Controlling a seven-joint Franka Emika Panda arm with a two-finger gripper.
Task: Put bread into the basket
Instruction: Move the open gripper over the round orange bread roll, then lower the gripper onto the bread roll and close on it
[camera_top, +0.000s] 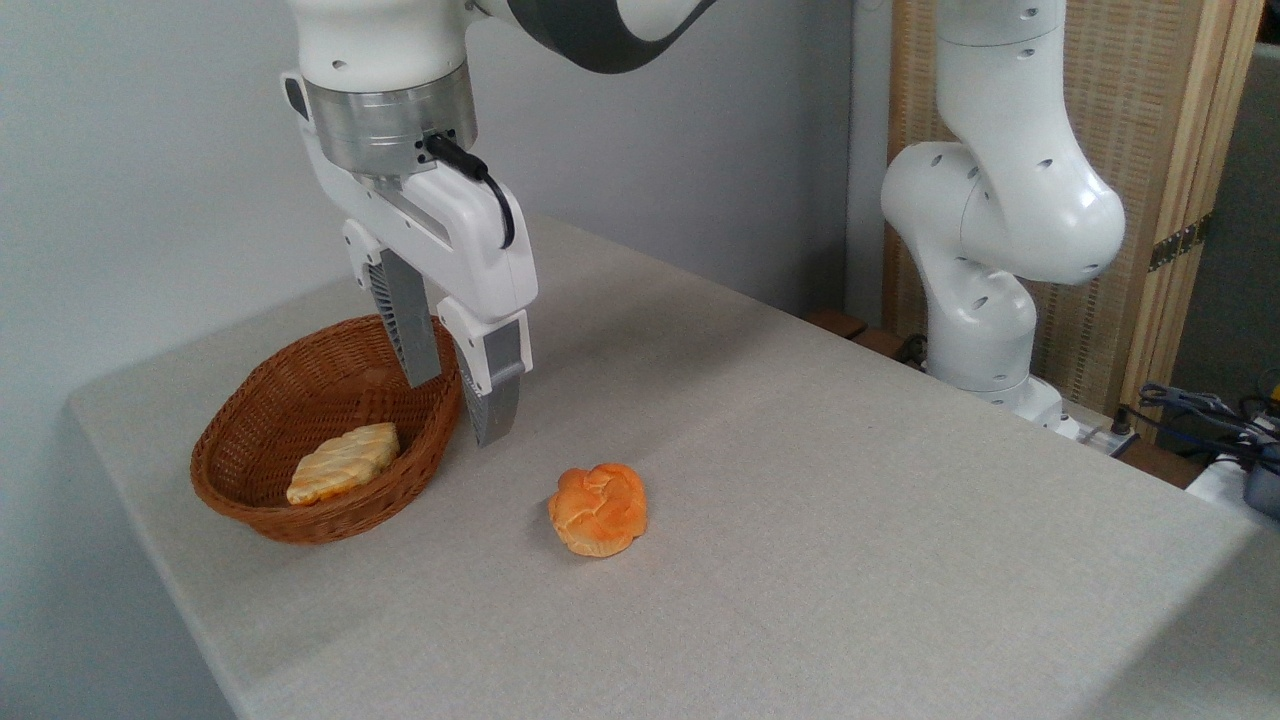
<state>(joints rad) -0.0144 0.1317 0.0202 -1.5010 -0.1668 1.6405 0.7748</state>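
A: What sits nearest the camera?

B: The bread (598, 509), a knotted orange bun, alone on the grey bench (850, 520), just right of the basket (240, 500) and not in it.

A: And the basket?

B: Woven, brown, holding a paler lattice pastry (343, 462).

A: Where is the tool?

B: The tool (458, 408) hangs above the basket's right rim, fingers parted, empty, touching nothing (as far as I can judge). It should probably shift right, descend straight over the bun and close gently around its middle.
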